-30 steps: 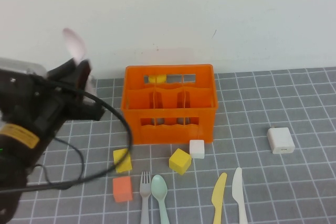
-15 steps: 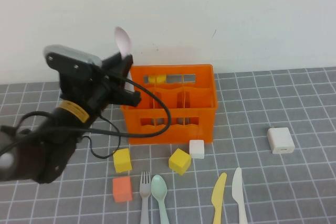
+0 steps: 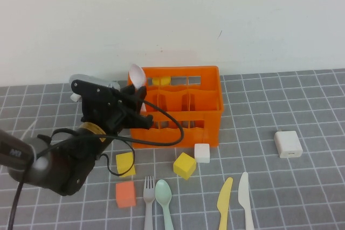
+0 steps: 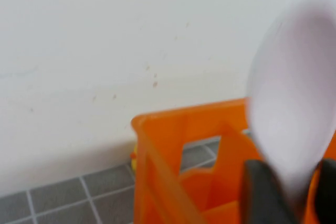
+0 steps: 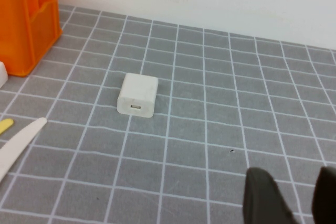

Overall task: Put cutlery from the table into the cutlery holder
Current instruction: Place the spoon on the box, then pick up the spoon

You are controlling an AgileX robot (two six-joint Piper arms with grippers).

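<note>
While the pale pink spoon [image 3: 136,75] is bowl-up between the left gripper's opening fingers, it is at the left end of the orange cutlery holder [image 3: 178,117], above its rim. A yellow item [image 3: 160,81] is seen behind the holder. The right gripper [image 5: 287,195] is parked with fingers apart off to the right of the white block [image 5: 138,95]. The grey fork [image 3: 149,202], mint spoon [image 3: 164,200], yellow knife [image 3: 223,202] and white knife [image 3: 246,197] are left on the table [image 3: 302,197].
</note>
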